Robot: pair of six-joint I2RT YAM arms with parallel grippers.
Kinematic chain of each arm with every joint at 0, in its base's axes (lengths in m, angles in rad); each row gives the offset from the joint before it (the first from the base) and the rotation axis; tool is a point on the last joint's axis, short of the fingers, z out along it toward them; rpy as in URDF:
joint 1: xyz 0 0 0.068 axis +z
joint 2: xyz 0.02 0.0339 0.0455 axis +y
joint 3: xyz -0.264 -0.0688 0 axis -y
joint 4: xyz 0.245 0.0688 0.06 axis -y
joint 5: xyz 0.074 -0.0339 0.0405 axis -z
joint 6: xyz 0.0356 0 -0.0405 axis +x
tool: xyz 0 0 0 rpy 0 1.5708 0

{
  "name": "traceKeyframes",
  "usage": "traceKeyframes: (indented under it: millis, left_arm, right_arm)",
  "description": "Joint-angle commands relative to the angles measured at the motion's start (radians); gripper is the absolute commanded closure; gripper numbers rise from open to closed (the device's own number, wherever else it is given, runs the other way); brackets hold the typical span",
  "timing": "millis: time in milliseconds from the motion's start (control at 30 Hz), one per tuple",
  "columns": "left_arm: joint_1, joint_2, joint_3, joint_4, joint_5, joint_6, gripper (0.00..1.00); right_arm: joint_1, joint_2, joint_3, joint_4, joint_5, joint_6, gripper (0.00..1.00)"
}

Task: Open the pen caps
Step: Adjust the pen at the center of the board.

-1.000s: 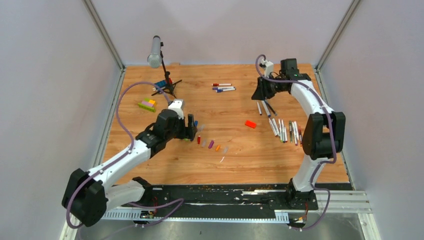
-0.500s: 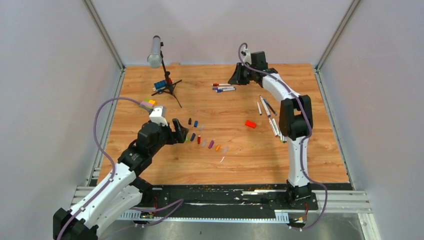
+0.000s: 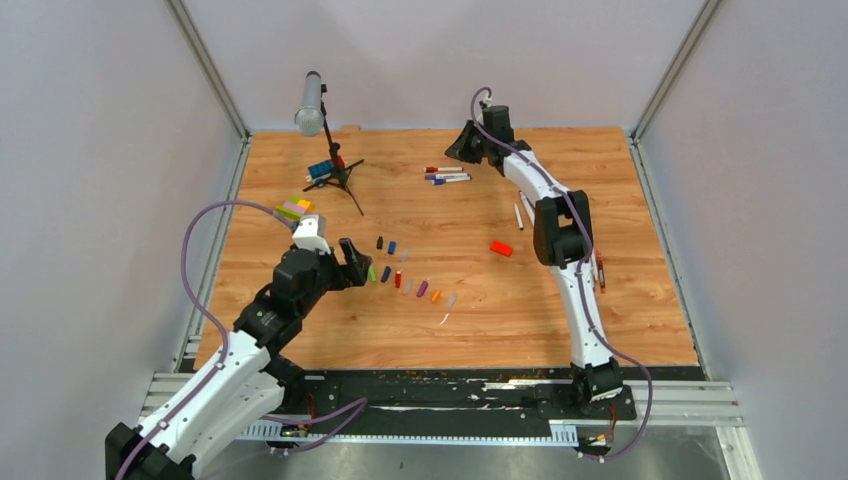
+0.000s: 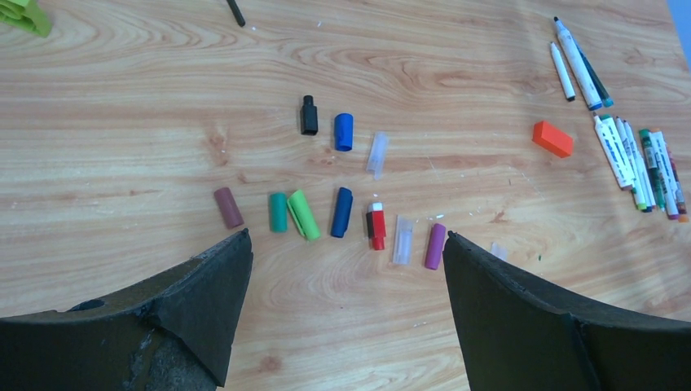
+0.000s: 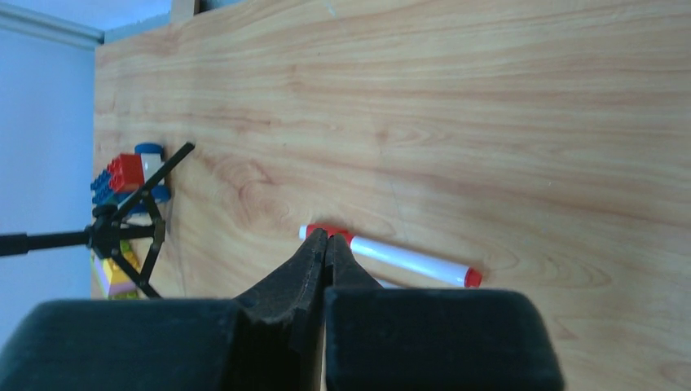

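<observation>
Approx. a dozen caps (image 4: 342, 212) off, at counter (image 3: 480, 320) centre; few capped pens (image 3: 445, 175) remain nr far edge. L end effector (image 3: 355, 265) spread; R end effector (image 5: 326, 244) pressed together.

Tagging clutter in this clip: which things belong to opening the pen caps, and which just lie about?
Job: loose pen caps, pens on the right, far pens.
Lying about: microphone on tripod, toy bricks, orange block.
</observation>
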Motion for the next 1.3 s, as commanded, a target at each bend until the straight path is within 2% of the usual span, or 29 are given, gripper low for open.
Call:
traceKeyframes:
  millis: [0, 300, 567, 800, 1033, 1267]
  left_arm:
    - [0.004, 0.012, 0.005, 0.017, -0.031, -0.013, 0.08]
    - [0.004, 0.045, 0.01, 0.026, -0.039, -0.015, 0.08]
    - [0.004, 0.033, 0.008, 0.014, -0.037, -0.021, 0.08]
    - [0.004, 0.001, 0.003, -0.001, -0.032, -0.034, 0.08]
    - [0.004, -0.028, -0.026, 0.009, -0.008, -0.059, 0.08]
    - [0.004, -0.059, -0.05, 0.01, 0.021, -0.08, 0.08]
  right_arm:
    - [0.01, 0.045, 0.093, 0.049, 0.121, 0.077, 1.0]
    - [0.018, 0.102, 0.103, 0.001, 0.152, 0.18, 1.0]
    - [0.026, 0.097, 0.068, -0.023, 0.153, 0.17, 1.0]
    - [0.024, 0.03, -0.057, -0.05, 0.079, 0.158, 1.0]
    - [0.026, -0.151, -0.298, -0.025, 0.05, 0.101, 1.0]
    - [0.033, -0.253, -0.444, -0.058, -0.045, 0.028, 1.0]
